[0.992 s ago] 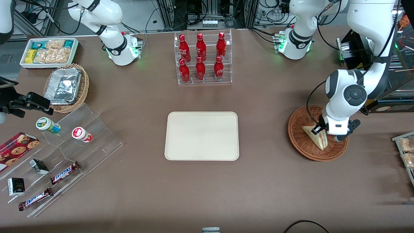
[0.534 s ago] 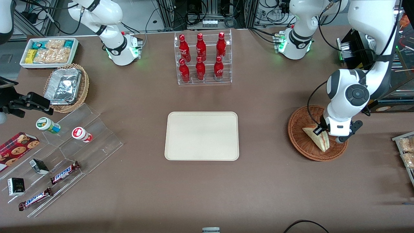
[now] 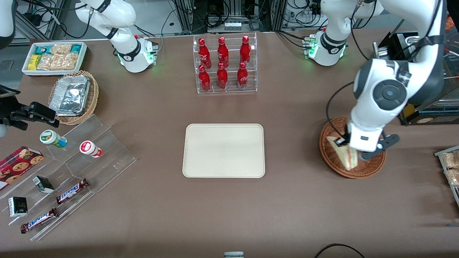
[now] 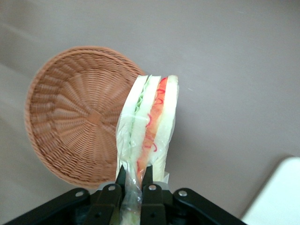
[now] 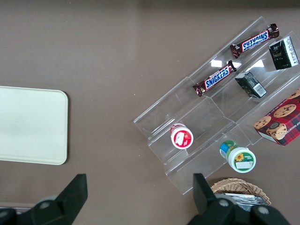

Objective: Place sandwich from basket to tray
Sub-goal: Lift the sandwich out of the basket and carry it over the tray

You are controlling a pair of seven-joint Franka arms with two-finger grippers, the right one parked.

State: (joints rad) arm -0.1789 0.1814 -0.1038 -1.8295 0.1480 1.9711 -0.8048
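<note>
My left gripper (image 3: 347, 147) is shut on the sandwich (image 3: 345, 152), a wedge of white bread in clear wrap with red-orange and green filling, and holds it lifted above the reddish-brown wicker basket (image 3: 331, 158). In the left wrist view the sandwich (image 4: 150, 122) hangs pinched between the black fingertips (image 4: 149, 174), the gripper (image 4: 135, 176) well above the basket (image 4: 77, 115), which holds nothing. The cream-beige tray (image 3: 223, 150) lies flat at the table's middle, toward the parked arm's end from the basket; it also shows in the right wrist view (image 5: 33, 125).
A clear rack of red bottles (image 3: 224, 64) stands farther from the front camera than the tray. A clear stepped shelf (image 3: 71, 168) with snack bars and cups, a lighter wicker basket with a foil container (image 3: 73, 96) and a white bin of snacks (image 3: 54, 57) lie toward the parked arm's end.
My left gripper has risen with the sandwich in it, lifting the sandwich out of the basket and shifting slightly toward the tray. The basket stays in place.
</note>
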